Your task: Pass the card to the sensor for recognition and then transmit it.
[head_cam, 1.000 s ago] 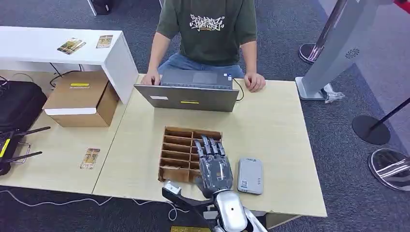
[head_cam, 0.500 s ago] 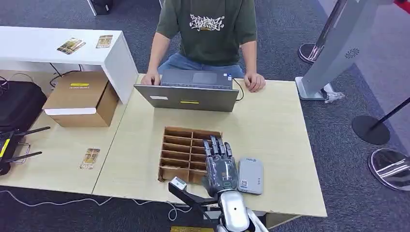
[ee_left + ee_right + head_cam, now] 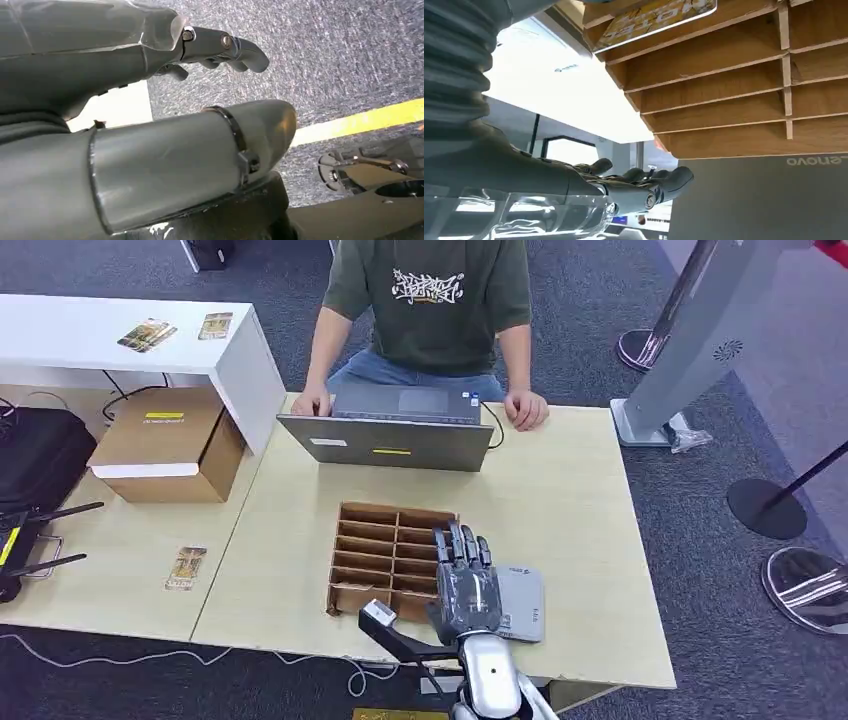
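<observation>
My right hand (image 3: pixel 465 585) hovers flat over the near right corner of the wooden divider box (image 3: pixel 370 550), its straight fingers (image 3: pixel 644 187) spread and holding nothing. Its right side overlaps the left edge of the grey sensor pad (image 3: pixel 524 602) on the table. In the right wrist view a yellow card (image 3: pixel 654 17) lies in one box compartment, apart from the fingers. My left hand (image 3: pixel 220 47) hangs over grey carpet, its fingers loosely bent and holding nothing.
A person sits behind a laptop (image 3: pixel 400 435) at the table's far edge, hands resting beside it. To the left are a cardboard box (image 3: pixel 170 443), a loose card (image 3: pixel 187 567) and a white shelf (image 3: pixel 240 360) with more cards (image 3: pixel 148 334).
My right hand has slid to the right, from over the box's right column to the box's edge, and now covers part of the sensor pad.
</observation>
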`<act>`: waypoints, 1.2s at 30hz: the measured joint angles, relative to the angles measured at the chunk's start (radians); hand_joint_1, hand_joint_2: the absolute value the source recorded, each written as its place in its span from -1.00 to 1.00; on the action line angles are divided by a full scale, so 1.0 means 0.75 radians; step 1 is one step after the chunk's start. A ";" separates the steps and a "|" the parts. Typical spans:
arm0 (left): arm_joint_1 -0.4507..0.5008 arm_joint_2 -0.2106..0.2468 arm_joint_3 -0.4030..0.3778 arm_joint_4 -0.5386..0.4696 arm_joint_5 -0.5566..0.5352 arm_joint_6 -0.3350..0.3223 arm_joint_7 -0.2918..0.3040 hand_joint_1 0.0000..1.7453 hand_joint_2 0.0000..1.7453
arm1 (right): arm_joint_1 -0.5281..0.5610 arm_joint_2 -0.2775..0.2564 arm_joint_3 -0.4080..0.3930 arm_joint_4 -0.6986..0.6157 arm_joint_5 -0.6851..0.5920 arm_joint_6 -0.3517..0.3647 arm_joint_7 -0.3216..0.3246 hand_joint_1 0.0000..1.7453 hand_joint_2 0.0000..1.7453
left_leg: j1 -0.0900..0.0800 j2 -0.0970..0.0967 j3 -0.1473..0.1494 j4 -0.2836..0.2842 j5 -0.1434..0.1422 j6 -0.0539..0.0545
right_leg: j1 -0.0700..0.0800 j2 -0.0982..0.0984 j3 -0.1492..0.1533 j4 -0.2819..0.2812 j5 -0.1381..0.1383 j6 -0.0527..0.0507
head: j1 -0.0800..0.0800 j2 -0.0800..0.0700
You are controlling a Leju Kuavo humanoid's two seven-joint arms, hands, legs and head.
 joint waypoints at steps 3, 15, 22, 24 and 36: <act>0.003 0.004 0.000 0.000 0.000 -0.008 -0.007 -1.00 -1.00 | 0.001 0.000 0.000 -0.004 -0.001 0.008 0.002 -1.00 1.00 | 0.000 0.000 0.000 0.000 0.000 0.000 | 0.000 0.000 0.000 0.000 0.000 0.000 | 0.000 0.000; 0.009 0.011 0.000 0.000 -0.001 -0.012 -0.009 -1.00 -1.00 | 0.004 0.000 0.005 -0.007 -0.003 0.023 0.012 -1.00 1.00 | 0.000 0.002 0.000 0.000 0.000 0.000 | 0.000 0.001 -0.001 0.000 0.000 0.000 | 0.000 0.000; 0.010 0.013 0.000 0.000 0.001 -0.012 -0.011 -1.00 -1.00 | 0.001 0.000 0.025 -0.004 -0.017 0.038 0.031 -1.00 1.00 | 0.000 0.002 0.000 0.000 0.000 0.000 | 0.000 0.001 -0.001 0.000 0.000 0.000 | 0.000 0.000; 0.010 0.013 0.000 0.000 0.002 -0.012 -0.011 -1.00 -1.00 | 0.001 0.000 0.027 -0.004 -0.019 0.038 0.039 -1.00 1.00 | 0.000 0.003 0.000 0.000 0.000 0.000 | 0.000 0.001 -0.001 0.000 0.000 0.000 | 0.000 0.000; 0.011 0.011 0.000 0.000 0.020 0.006 -0.003 -1.00 -1.00 | -0.001 -0.001 0.034 -0.001 -0.025 0.040 0.040 -1.00 1.00 | 0.000 0.003 0.000 0.000 0.000 0.000 | 0.000 0.002 -0.002 0.000 0.000 0.000 | 0.000 0.000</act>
